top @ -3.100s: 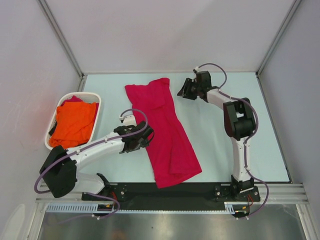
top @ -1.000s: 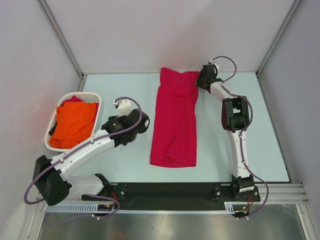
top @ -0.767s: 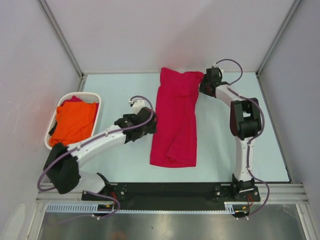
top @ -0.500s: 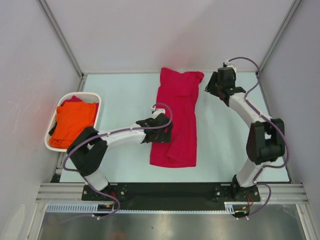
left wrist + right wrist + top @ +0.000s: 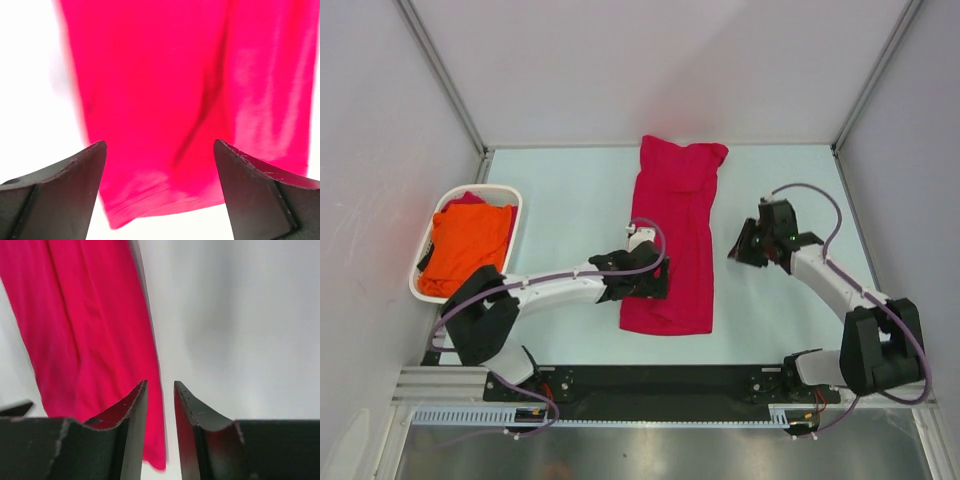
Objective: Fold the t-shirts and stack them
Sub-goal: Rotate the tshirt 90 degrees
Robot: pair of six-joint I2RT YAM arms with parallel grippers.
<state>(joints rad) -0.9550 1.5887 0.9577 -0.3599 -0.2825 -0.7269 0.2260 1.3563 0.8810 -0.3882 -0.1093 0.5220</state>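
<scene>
The crimson t-shirt (image 5: 675,220) lies flat as a long folded strip from the table's far middle toward the near edge. My left gripper (image 5: 658,283) hovers over its near left part, wide open and empty. In the left wrist view, the shirt (image 5: 165,90) and its hem lie below the spread fingers (image 5: 75,185). My right gripper (image 5: 738,245) is off the shirt's right edge, apart from it. In the right wrist view, it (image 5: 160,387) is open by a narrow gap with nothing in it, and the shirt (image 5: 85,330) is to the left. The orange t-shirt (image 5: 468,245) lies crumpled in the basket.
The white oval basket (image 5: 516,200) stands at the table's left edge, with a bit of red cloth (image 5: 468,198) showing behind the orange shirt. Grey walls close the left, far and right sides. A black rail (image 5: 660,380) runs along the near edge.
The right gripper pulled the shirt's far end right so it lies straight, let go and drew back toward the near right. The left arm swung right over the shirt's near left part.
</scene>
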